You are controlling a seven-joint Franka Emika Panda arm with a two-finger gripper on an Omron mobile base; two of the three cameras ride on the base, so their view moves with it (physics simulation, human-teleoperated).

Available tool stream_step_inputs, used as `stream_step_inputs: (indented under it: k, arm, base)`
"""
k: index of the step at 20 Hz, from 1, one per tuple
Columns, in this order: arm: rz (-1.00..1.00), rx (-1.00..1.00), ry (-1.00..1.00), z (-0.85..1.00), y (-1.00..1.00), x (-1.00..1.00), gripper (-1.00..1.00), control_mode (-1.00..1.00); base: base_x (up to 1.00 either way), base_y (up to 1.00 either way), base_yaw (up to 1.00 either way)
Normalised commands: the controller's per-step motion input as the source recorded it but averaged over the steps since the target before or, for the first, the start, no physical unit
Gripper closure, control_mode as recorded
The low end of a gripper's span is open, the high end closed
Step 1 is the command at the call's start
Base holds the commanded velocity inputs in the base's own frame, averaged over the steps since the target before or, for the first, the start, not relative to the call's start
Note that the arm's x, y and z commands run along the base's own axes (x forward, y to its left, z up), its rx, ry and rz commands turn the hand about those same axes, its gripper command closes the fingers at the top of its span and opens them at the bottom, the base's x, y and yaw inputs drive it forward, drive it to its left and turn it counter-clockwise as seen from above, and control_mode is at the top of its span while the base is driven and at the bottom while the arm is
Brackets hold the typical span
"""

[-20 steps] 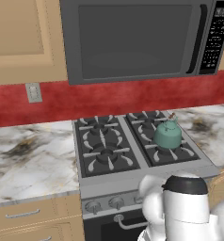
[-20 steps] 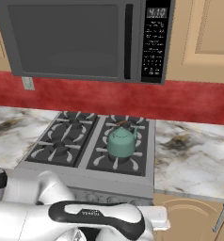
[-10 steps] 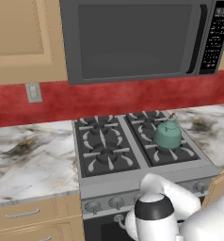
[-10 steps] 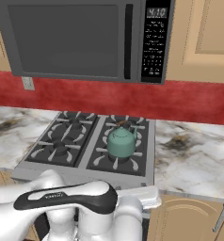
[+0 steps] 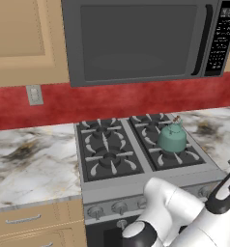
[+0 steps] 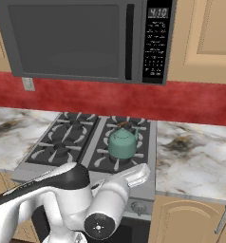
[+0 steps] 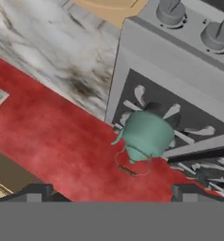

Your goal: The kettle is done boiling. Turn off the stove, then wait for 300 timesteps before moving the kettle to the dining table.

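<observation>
Evidently, at this moment —

Kettle: one small squat teal-green kettle (image 5: 172, 138) with a short spout and a thin brownish wire handle sits on the right-hand burners of the stove, toward the front; it rests there because that is where it has boiled, and nothing is touching it.

Stove: one stainless steel gas range (image 5: 90, 192) with black cast-iron grates (image 5: 106, 149) stands between two stretches of table; I count four burners under the grates, two on each side.

Knobs: the round knobs (image 5: 119, 208) sit in a row on the front panel; in the left base view two show plainly and others are hidden behind the arm, so I cannot give a full count. Two more knobs (image 7: 216, 36) show in the hand view.

Pincer: the pincer (image 7: 108, 192) stands wide with nothing between its dark finger tips; it looks along at the kettle and the front panel, well apart from both, which I judge suits a reach for a knob first.

Arm: one white arm with dark joints (image 6: 96, 209) reaches up in front of the oven, across and above the knob row.

Table: the white-beige marble table (image 5: 30, 166) runs on both sides of the range.

Microwave: one dark grey microwave (image 5: 141, 41) hangs above the burners against the red wall (image 5: 112, 101).

Outlet: one pale wall outlet (image 5: 34, 95) sits on the red wall at left.

Progress: I judge the stove-off step is not yet done.
</observation>
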Motion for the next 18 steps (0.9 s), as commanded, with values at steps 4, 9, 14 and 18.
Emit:
stream_step_inputs:
  k: [4, 9, 14, 18]
  arm:
    - [0.00, -0.33, 0.07, 0.43, 0.10, 0.04, -1.00, -1.00]
    - [0.01, -0.33, 0.09, 0.40, 0.00, 0.01, -1.00, -1.00]
    - [0.00, -0.30, 0.13, 0.34, 0.00, 0.00, -1.00, -1.00]
    - [0.00, -0.29, 0.19, 0.28, 0.00, 0.00, -1.00, -1.00]
  base:
    - [0.00, 0.00, 0.00]
    - [0.00, 0.00, 0.00]
    - [0.00, 0.00, 0.00]
    - [0.00, 0.00, 0.00]
